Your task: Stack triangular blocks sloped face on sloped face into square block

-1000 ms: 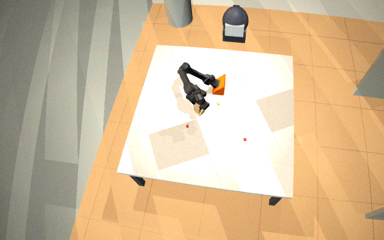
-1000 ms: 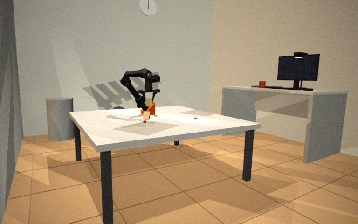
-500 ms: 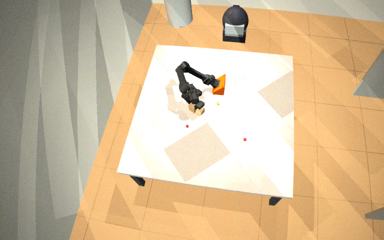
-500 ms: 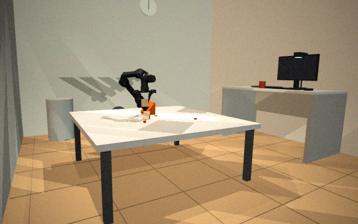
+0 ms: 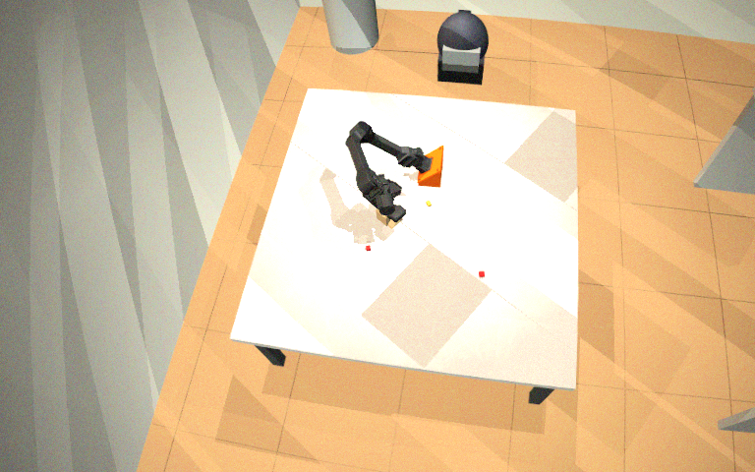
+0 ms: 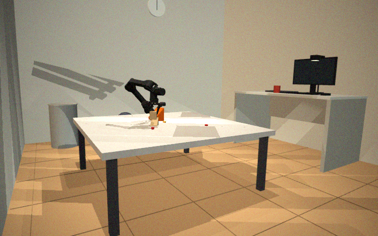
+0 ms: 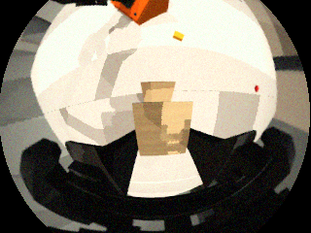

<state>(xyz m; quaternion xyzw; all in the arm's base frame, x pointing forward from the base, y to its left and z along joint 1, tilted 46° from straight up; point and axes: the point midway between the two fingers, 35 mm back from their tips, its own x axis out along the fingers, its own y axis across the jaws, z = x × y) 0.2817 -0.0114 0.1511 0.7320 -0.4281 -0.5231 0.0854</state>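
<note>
My gripper [image 6: 154,108] [image 7: 161,130] is shut on one tan triangular block [image 6: 152,114] [image 7: 176,116] and holds it above the table. The other tan block [image 5: 393,224] [image 6: 154,122] [image 7: 158,92] stands on the table [image 5: 534,333] [image 6: 125,144]. In the exterior view the held block appears just above the lower one. In the wrist view the lower block shows behind the held block's upper edge, partly hidden by it. In the top view the hand covers much of both blocks. I cannot tell whether the blocks touch or how their slopes line up.
An orange wedge-shaped body [image 5: 435,167] [image 6: 161,114] [image 7: 146,11] stands by the arm's base. A small yellow piece [image 5: 428,204] [image 6: 164,121] [image 7: 178,36] lies near it. One red cube [image 5: 368,248] [image 6: 152,128] lies near the blocks, another red cube [image 5: 481,273] [image 6: 206,125] farther right.
</note>
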